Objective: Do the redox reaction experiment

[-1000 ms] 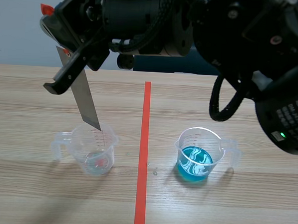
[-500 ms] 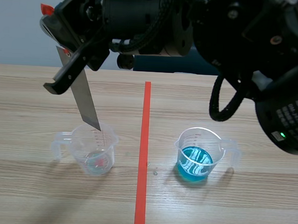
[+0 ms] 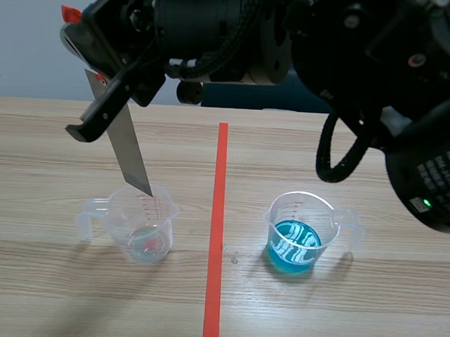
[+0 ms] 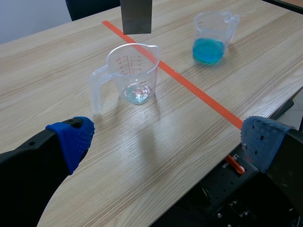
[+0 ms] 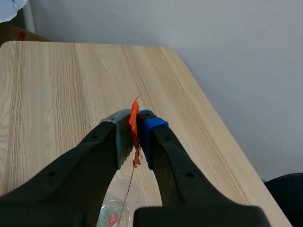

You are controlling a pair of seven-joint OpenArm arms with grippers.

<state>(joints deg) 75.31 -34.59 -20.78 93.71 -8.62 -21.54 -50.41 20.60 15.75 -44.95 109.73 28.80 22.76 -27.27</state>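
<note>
Right gripper (image 3: 111, 102), reaching across from the right side to hang high over the left half of the table (image 3: 45, 295), pinches the top of a metal strip (image 3: 130, 152) and its orange tag (image 5: 135, 124) between its fingers; the strip slants down with its lower end at the far rim of the clear cup (image 3: 143, 224), which holds a little clear liquid and a red speck; whether the tip is inside the rim cannot be told. Left gripper (image 4: 165, 139) waits low by the near edge, fingers spread wide, holding nothing; the cup of blue liquid (image 3: 297, 236) stands right of the tape line (image 3: 217, 236), well apart. Done well, the dip probably means bringing the strip closer to upright and lowering it straight down the middle; a knock on the rim could tip so light a cup; the grip should hold firm throughout.
</note>
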